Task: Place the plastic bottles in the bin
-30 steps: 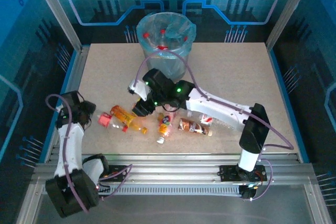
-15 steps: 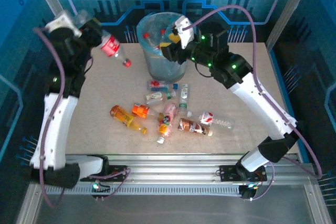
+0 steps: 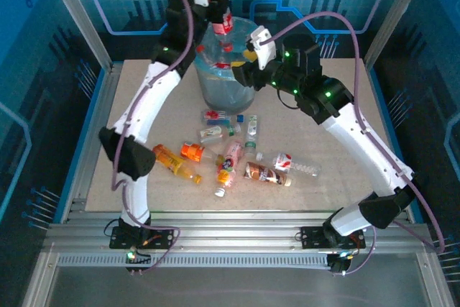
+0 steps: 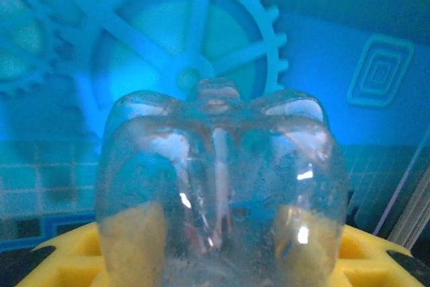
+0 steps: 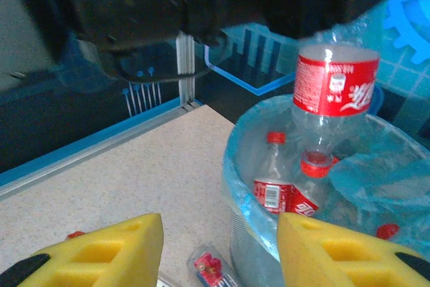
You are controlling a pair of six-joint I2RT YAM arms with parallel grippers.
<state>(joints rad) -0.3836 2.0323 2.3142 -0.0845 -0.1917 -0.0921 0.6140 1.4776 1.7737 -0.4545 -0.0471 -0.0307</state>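
Left gripper (image 3: 218,8) has swung up, red-labelled bottle (image 3: 223,25) clamped neck-down over the bin (image 3: 208,88) at twelve o'clock, drop next; right gripper (image 5: 220,247) half-open, seemingly empty

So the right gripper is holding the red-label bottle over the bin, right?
Not quite: the left gripper is holding the red-label bottle over the bin. The top view shows the left arm reaching there. The right gripper is open near the bin, with nothing in it.
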